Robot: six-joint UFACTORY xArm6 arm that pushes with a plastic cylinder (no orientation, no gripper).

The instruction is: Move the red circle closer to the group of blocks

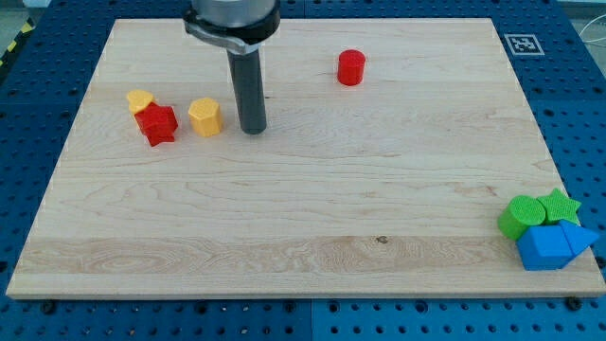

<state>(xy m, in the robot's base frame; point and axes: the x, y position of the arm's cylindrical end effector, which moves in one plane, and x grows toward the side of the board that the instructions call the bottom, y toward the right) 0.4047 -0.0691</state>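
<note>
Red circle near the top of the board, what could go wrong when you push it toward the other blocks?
1. My tip sits beside the yellow hexagon, apart from the red circle; swinging round could knock that hexagon.
2. An off-centre push may make the round block slip sideways off the tip.
3. Pushing too far could scatter the red star and yellow heart.
</note>
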